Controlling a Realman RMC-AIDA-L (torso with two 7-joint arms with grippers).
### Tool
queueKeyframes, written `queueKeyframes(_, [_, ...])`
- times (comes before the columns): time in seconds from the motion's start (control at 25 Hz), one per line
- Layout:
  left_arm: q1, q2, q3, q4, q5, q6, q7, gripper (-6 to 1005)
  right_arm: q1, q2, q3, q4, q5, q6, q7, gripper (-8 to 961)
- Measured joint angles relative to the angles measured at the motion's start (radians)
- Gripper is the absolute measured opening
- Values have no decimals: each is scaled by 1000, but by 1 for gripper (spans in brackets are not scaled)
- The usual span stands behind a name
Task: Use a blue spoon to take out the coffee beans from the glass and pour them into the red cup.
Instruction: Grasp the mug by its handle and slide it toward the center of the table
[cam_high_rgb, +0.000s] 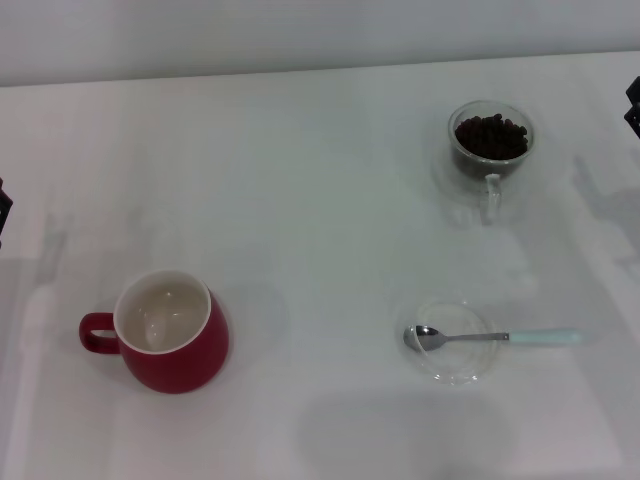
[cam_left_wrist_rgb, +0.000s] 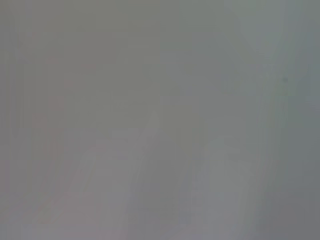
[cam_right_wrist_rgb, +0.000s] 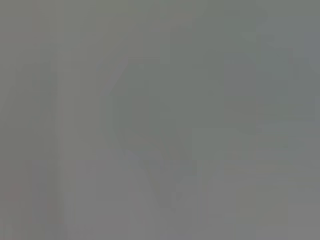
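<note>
Blue spoon (cam_high_rgb: 492, 337) lies flat toward the near right of the white worktop (cam_high_rgb: 320, 200), its long axis running straight across from left to right. Its shiny metal bowl points left and rests face up on a flat clear glass saucer (cam_high_rgb: 455, 343), while the pale blue handle reaches out past the saucer's right rim onto the bare worktop.

Going from left to right: at the far left edge of the head view a small dark piece of the left end effector (cam_high_rgb: 4, 208) shows, held off to the side and well apart from everything; whether its fingers are spread or pressed together cannot be told. Next comes the red cup (cam_high_rgb: 170, 332), upright at the near left, its white inside showing no beans and its loop handle pointing left. A wide stretch of bare worktop separates it from the saucer and spoon. Farther back on the right stands the glass (cam_high_rgb: 489, 150), upright, its clear handle turned toward the near side, with the coffee beans (cam_high_rgb: 490, 137) piled dark inside it. Nothing lies between the spoon and the glass or between the spoon and the cup. At the far right edge a dark corner of the right end effector (cam_high_rgb: 633, 107) shows level with the glass and apart from it; its finger state cannot be told either.

Both wrist views give only an even grey blur.
</note>
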Motion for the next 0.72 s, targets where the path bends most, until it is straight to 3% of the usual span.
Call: queueKeyframes(0.72, [4, -1, -8, 0, -4, 37, -2, 814, 16, 0, 26, -4, 0, -9, -32, 859])
